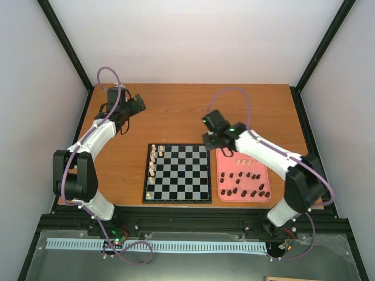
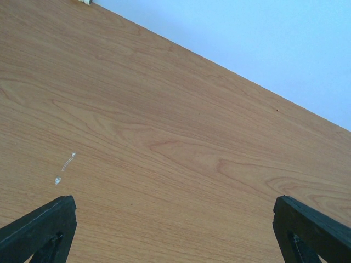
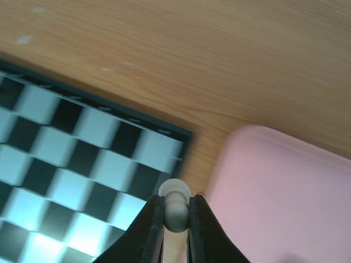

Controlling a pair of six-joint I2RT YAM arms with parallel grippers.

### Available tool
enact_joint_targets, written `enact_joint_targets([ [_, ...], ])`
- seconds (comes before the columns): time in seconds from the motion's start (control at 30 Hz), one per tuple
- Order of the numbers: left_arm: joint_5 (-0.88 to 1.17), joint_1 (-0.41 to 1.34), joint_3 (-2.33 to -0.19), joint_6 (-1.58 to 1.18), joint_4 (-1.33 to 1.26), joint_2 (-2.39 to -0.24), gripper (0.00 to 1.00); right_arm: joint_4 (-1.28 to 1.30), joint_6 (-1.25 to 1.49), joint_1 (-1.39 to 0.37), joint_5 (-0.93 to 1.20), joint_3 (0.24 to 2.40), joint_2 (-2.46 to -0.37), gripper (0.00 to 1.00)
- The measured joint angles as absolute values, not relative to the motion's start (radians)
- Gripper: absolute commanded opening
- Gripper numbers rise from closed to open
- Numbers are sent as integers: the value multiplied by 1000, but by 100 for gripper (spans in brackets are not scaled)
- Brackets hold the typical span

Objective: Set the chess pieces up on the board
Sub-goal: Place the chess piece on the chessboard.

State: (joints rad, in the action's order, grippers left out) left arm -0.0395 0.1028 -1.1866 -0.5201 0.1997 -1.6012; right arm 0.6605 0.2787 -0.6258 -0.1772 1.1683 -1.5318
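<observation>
From the top view, the board (image 1: pixel 187 175) is seen at the near middle of the desk (image 1: pixel 176 111), with pale pieces (image 1: pixel 153 161) stood only along its left edge. Dark pieces (image 1: pixel 243 184) and a few pale ones lie in the pink tray (image 1: pixel 265 170) just beside its right edge. The right arm (image 1: pixel 258 149) is reached over the far corner where board and tray meet, and the left arm (image 1: pixel 96 137) is held near the desk's far left corner. In the left wrist view, the left jaws are spread fully wide with nothing between them, only bare desk beneath. In the right wrist view, the right jaws are closed tight on a pale piece (image 3: pixel 175 211), pinched at their very tips with its base showing beyond them, above the board's corner and the tray's edge. Such a shallow pinch on a small rounded body is judged likely to let the piece twist or slip out short of its square. If it is carried low toward the left edge, the pieces standing there could be knocked over, and a tilted piece may topple once released.
</observation>
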Motion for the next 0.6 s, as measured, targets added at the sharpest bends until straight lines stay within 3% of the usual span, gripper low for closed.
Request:
enact_joint_targets([
  [0.23, -39, 102, -1187, -520, 200, -1601, 100, 714, 271, -871, -142, 1487, -1881, 6],
  [0.6, -45, 102, -1186, -520, 200, -1601, 100, 811, 224, -974, -67, 1826, -2159, 6],
])
